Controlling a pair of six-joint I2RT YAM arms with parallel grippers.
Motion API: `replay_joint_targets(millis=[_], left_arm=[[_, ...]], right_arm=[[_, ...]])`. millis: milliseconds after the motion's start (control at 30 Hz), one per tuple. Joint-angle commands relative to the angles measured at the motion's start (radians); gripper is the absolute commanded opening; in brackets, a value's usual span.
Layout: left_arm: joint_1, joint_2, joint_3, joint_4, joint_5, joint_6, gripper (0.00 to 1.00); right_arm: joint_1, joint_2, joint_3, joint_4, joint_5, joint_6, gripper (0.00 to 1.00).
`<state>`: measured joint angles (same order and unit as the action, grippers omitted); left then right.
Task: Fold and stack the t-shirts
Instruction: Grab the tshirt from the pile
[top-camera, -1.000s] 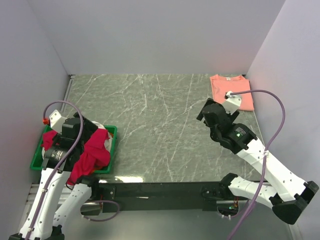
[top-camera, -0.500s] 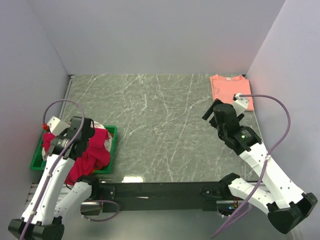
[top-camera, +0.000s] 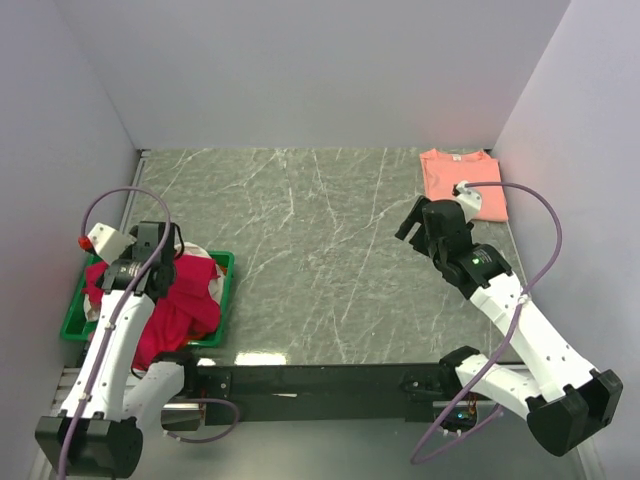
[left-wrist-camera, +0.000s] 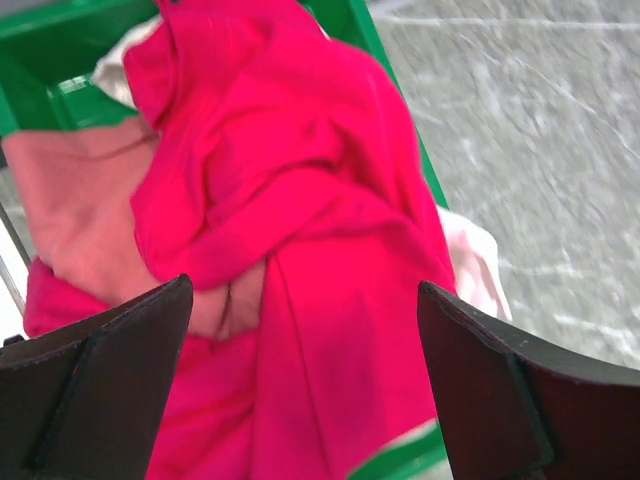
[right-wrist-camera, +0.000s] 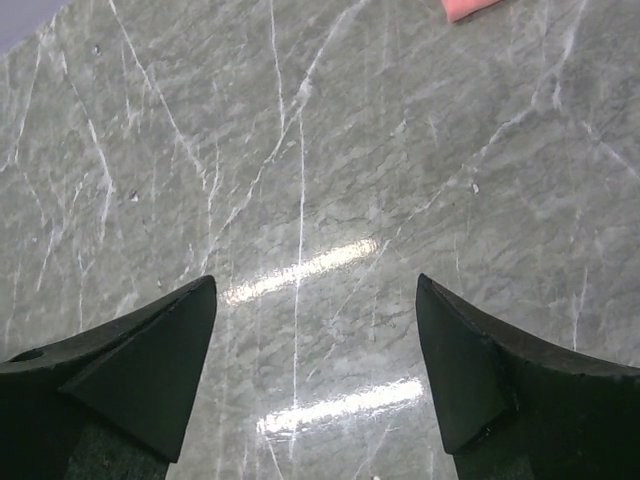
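Left fingers (left-wrist-camera: 95, 390), right fingers (right-wrist-camera: 120, 380) spread, empty; t-shirts (top-camera: 195, 305) partly hidden under left arm (top-camera: 118, 325)

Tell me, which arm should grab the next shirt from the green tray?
Left, probably. The left hand hangs open over the crimson t-shirt in the green tray; the right hand faces bare table far across.

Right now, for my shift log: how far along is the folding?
Done: one salmon-pink t-shirt lies folded far right on the marble table. In hand: nothing; the left jaws hang open over the crimson-red t-shirt, the right jaws over bare marble. Left: that, a dusty-rose shirt and a white shirt, heaped in the green tray.
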<state>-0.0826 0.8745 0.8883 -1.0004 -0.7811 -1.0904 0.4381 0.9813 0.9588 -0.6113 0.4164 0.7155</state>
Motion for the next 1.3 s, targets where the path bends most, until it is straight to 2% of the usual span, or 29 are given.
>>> replay_joint_targets(millis=[0, 167, 333, 433, 467, 533, 567, 633, 667, 700, 733, 833, 1100, 1267], left_arm=[[0.07, 0.014, -0.02, 0.155, 0.014, 0.151, 0.99], [0.21, 0.061, -0.069, 0.273, 0.12, 0.266, 0.98], [0.257, 0.135, -0.092, 0.342, 0.215, 0.294, 0.94], [0.274, 0.158, -0.101, 0.353, 0.241, 0.294, 0.8], [0.277, 0.161, -0.103, 0.359, 0.247, 0.3, 0.69], [0.28, 0.162, -0.107, 0.367, 0.252, 0.314, 0.6], [0.282, 0.164, -0.115, 0.371, 0.25, 0.322, 0.47], [0.293, 0.167, -0.118, 0.376, 0.259, 0.333, 0.3], [0.294, 0.17, -0.112, 0.375, 0.263, 0.339, 0.13], [0.294, 0.166, -0.104, 0.362, 0.266, 0.339, 0.04], [0.294, 0.161, -0.095, 0.355, 0.273, 0.339, 0.01], [0.296, 0.124, -0.036, 0.327, 0.295, 0.339, 0.01], [0.294, 0.052, 0.256, 0.295, 0.453, 0.354, 0.01], [0.294, 0.024, 0.363, 0.373, 0.614, 0.391, 0.01]], right_arm=[[-0.018, 0.0, -0.005, 0.05, -0.025, -0.019, 0.86], [-0.032, 0.008, -0.002, 0.064, -0.033, -0.028, 0.86], [-0.05, 0.022, 0.011, 0.074, -0.042, -0.034, 0.86], [-0.059, 0.031, 0.014, 0.081, -0.042, -0.037, 0.86], [-0.061, 0.033, 0.012, 0.081, -0.041, -0.039, 0.85], [-0.067, 0.033, 0.012, 0.081, -0.044, -0.039, 0.86], [-0.068, 0.033, 0.008, 0.087, -0.045, -0.04, 0.85], [-0.073, 0.034, 0.005, 0.087, -0.051, -0.039, 0.85], [-0.076, 0.036, 0.003, 0.088, -0.053, -0.04, 0.85], [-0.076, 0.037, 0.003, 0.09, -0.054, -0.042, 0.85], [-0.079, 0.04, 0.004, 0.091, -0.056, -0.041, 0.85], [-0.082, 0.046, 0.008, 0.091, -0.06, -0.041, 0.84], [-0.088, 0.066, 0.026, 0.102, -0.08, -0.044, 0.83], [-0.09, 0.082, 0.046, 0.102, -0.084, -0.045, 0.82]])
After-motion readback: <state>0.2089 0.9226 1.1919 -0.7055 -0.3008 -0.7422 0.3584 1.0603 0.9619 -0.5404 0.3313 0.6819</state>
